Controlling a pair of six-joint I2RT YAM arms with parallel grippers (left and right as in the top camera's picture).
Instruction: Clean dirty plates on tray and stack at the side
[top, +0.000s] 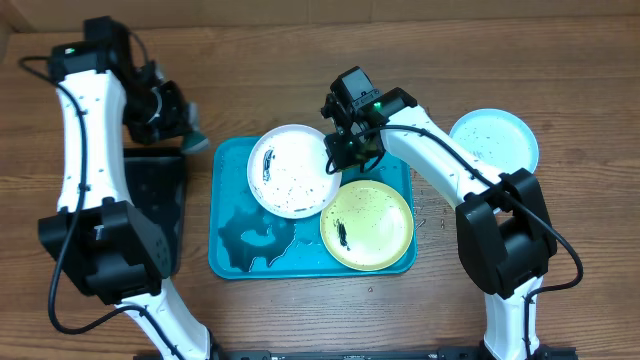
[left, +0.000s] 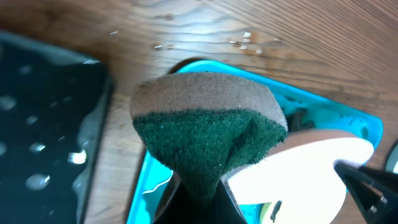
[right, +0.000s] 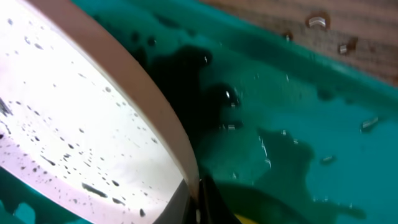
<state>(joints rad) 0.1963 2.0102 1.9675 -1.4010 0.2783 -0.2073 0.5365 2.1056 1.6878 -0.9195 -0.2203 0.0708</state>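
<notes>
- White plate (top: 290, 172) lies face up over the far-left part of the turquoise tray (top: 228, 185). Its far edge overlaps the tray's far rim. It has a black smear on the left half and black specks across the rest.
- Right gripper (top: 343, 150) is at the white plate's right rim, jaws narrow and pinched on that rim. In the right wrist view the rim runs down to the gripper fingers (right: 202, 202).
- I can't tell whether the white plate is tilted or flat.
- Yellow-green plate (top: 367, 225) lies face up in the near-right part of the tray, with a black smear left of its centre. It is just beside the white plate's near-right edge.
- Light blue plate (top: 495, 138) lies face up on the counter (top: 300, 60), right of the tray and apart from it.
- The tray's long axis runs left-right in the overhead view. Dark wet patches and droplets show on its near-left floor.
- Left gripper (top: 180, 120) is clamped on a sponge (left: 208, 124), green scrub layer nearest the gripper, tan layer on the outer end. It is off the tray's far-left corner.
- Black tray (top: 155, 195) sits on the counter left of the turquoise tray, long axis running near-far, with droplets on it.
</notes>
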